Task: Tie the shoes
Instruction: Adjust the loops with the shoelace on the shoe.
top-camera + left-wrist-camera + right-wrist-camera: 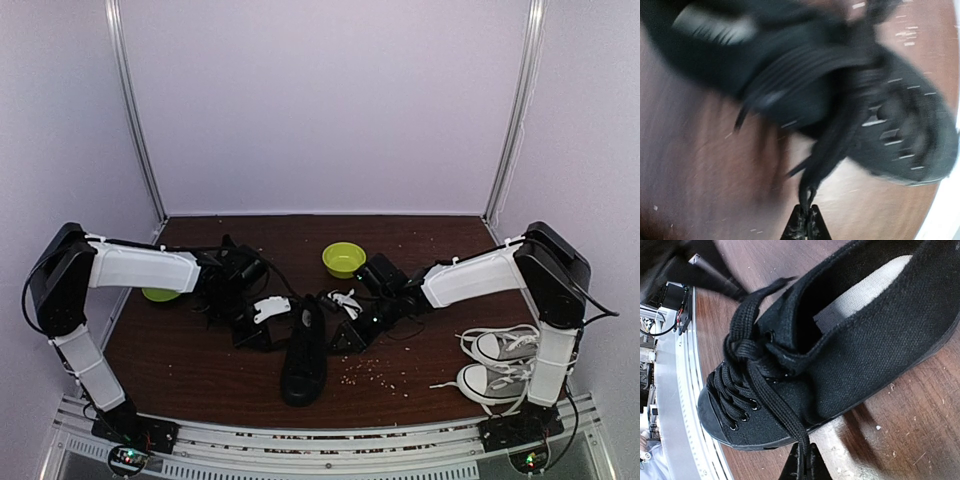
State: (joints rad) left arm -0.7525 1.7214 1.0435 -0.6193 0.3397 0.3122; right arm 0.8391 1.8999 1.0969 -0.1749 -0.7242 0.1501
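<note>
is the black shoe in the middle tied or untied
Untied: on the black shoe the laces cross at the top with no bow showing, and the right gripper and left gripper each pinch a loose lace end.

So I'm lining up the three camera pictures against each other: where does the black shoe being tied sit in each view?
Top external: black shoe mid-picture, toe toward the arm bases.
Left wrist: blurred shoe across top and right, lace pinched in the left tool.
Right wrist: shoe fills the middle, lace pinched in the right tool.
Shared landmark: the brown table under it.
</note>
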